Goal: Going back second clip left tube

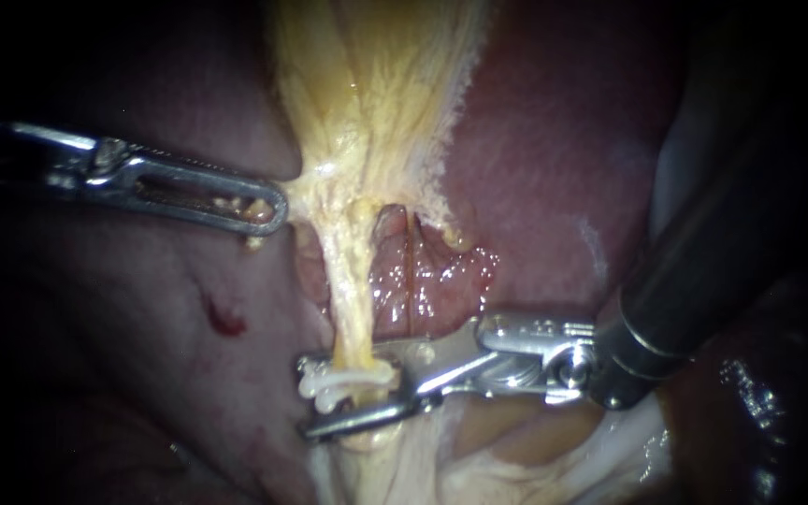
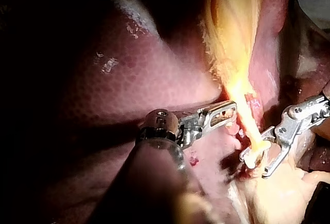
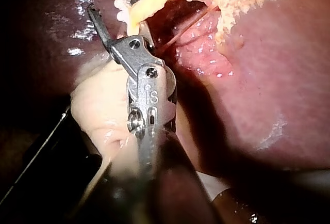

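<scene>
At six o'clock in the endoscope view we see the white clip [image 1: 343, 382] on the left tube [image 1: 353, 299], lying between the released, gaping jaws of our right instrument [image 1: 306, 398]. At nine o'clock our left instrument [image 1: 268, 208] is clenched on yellow tissue [image 1: 376, 103].

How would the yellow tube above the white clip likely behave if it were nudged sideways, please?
Probably floppy: the tube is a thin strand, taut only because the left instrument holds the yellow tissue above it. Likely slippery, given its wet sheen. Possibly tear-prone at the clip, where it is pinched.
</scene>
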Action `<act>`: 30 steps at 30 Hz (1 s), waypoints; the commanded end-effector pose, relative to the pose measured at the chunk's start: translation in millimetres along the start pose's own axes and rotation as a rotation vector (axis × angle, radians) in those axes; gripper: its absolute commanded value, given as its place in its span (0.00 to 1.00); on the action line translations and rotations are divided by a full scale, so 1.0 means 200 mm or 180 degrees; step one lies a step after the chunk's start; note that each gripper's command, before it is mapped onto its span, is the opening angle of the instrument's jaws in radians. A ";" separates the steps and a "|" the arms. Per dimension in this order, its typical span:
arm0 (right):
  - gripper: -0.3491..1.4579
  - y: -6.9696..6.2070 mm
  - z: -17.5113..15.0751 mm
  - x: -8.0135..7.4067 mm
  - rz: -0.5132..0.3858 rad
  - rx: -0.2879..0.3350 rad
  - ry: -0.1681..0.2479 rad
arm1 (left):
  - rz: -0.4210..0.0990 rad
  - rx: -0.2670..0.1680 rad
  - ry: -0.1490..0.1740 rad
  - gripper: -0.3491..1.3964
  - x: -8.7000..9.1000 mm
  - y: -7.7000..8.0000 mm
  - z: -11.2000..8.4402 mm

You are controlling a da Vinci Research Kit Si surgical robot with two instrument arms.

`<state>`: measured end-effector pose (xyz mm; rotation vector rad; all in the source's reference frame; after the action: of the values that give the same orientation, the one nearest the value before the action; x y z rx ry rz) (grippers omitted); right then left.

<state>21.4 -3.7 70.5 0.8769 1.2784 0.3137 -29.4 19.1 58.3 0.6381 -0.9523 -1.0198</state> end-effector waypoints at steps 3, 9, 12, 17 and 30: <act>0.46 0.001 0.000 0.000 -0.0063 -0.0074 0.0010 | 0.0001 -0.0002 -0.0001 0.00 0.000 0.000 0.000; 0.47 0.007 -0.001 -0.001 -0.0308 -0.0249 0.0013 | 0.0003 -0.0003 -0.0001 0.00 0.001 0.000 0.001; 0.47 0.009 -0.003 -0.003 -0.0436 -0.0309 0.0006 | 0.0003 -0.0004 -0.0002 0.00 0.001 0.000 0.001; 0.47 0.011 -0.009 -0.005 -0.0584 -0.0389 -0.0008 | 0.0004 -0.0004 -0.0002 0.00 0.001 0.000 0.001; 0.47 0.006 -0.031 -0.004 -0.0869 -0.0567 -0.0045 | 0.0005 -0.0004 -0.0002 0.00 0.001 0.000 0.001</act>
<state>15.3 -0.9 71.7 0.5415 1.3172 0.1964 -29.5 18.9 58.6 0.6360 -0.9524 -1.0193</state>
